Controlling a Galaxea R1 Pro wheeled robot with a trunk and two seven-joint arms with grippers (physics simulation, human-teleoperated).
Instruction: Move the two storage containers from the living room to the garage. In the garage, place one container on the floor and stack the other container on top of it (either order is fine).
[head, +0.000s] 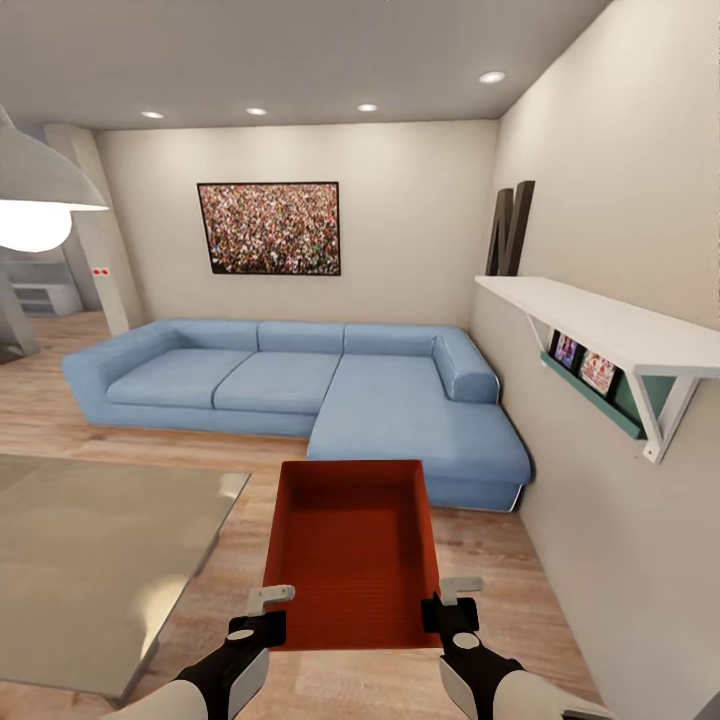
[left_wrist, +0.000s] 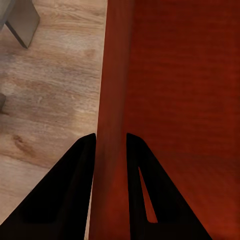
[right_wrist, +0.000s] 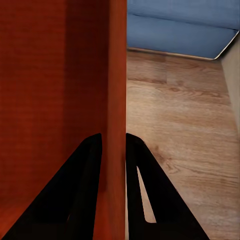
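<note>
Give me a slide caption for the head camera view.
Both grippers, left and right, hold a red-orange storage container before the blue sofa.

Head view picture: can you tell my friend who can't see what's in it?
Two robot grippers, left and right, hold a red-orange storage container by its side walls above a light wood floor. Behind it stands a blue sectional sofa.

Home living room. Blue sectional sofa (head: 310, 390) against beige back wall; framed crowd photo (head: 269, 228) above it. Light wood plank floor (head: 500, 570). Glass table (head: 90, 560) at left. White wall shelf (head: 610, 330) on right wall, big dark letter (head: 510, 228) standing on it, framed pictures (head: 583, 365) beneath. Recessed ceiling lights (head: 491, 77); white lamp shade (head: 40, 195) at left edge.
</note>
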